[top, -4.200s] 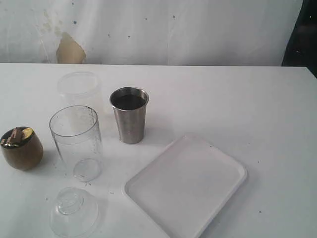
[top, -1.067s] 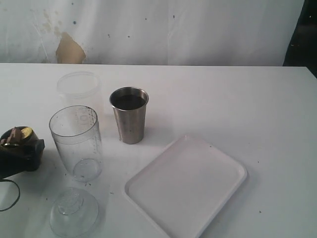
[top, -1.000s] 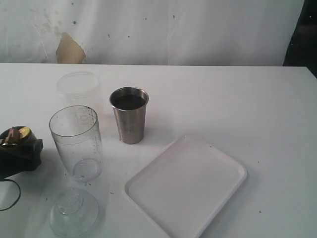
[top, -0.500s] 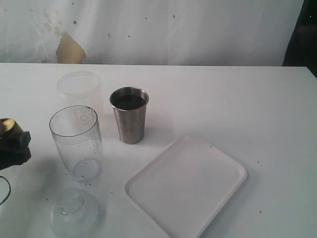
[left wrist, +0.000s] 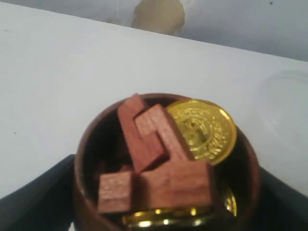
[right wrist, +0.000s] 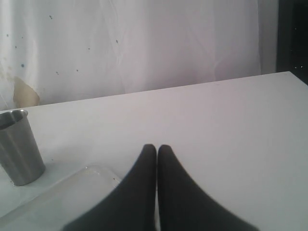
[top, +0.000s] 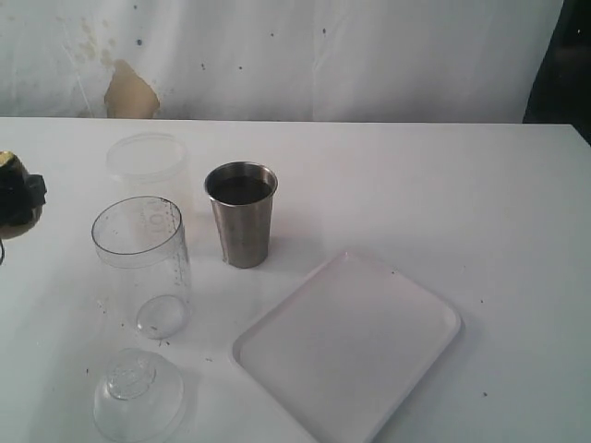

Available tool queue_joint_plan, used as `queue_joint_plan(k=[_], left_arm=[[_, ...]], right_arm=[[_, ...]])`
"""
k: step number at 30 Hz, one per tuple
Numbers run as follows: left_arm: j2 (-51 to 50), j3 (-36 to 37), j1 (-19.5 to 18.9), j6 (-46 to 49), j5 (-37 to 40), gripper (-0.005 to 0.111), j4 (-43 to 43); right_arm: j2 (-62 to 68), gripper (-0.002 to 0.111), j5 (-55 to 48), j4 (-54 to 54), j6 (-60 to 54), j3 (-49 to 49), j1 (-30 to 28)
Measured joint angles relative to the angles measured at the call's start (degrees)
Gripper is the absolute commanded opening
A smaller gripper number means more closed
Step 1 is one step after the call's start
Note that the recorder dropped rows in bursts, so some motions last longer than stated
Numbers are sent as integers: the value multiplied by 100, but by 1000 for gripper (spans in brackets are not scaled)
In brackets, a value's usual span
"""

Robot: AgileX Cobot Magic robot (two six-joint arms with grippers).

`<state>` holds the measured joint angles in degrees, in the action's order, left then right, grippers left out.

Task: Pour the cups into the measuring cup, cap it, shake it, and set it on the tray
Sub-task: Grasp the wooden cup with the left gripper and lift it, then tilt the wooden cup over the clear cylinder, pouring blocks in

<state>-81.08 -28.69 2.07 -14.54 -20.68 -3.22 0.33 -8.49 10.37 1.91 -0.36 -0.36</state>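
Brown cup (top: 13,224) has come up off the bench to the left edge, left pincer (top: 22,194) clamped wide round it. Right pincer (right wrist: 157,149) is closed, empty. Nothing poured yet: measuring cup (top: 143,263), left of centre, looks empty, lid (top: 138,395) off, tray (top: 351,341) unused.

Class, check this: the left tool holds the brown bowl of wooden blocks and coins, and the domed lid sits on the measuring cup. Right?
No: the exterior view shows the domed lid lying on the table, off the open measuring cup. The rest holds.
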Motion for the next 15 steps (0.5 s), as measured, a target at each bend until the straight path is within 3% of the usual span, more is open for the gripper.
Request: queue_joint_plan(k=[10, 15], left_arm=[[479, -1477, 44, 775, 2901, 0, -47], [652, -2011, 246, 2154, 4138, 0, -47]], right_arm=[[0, 0, 0, 0, 0, 0, 225], [0, 0, 0, 0, 0, 0, 245]])
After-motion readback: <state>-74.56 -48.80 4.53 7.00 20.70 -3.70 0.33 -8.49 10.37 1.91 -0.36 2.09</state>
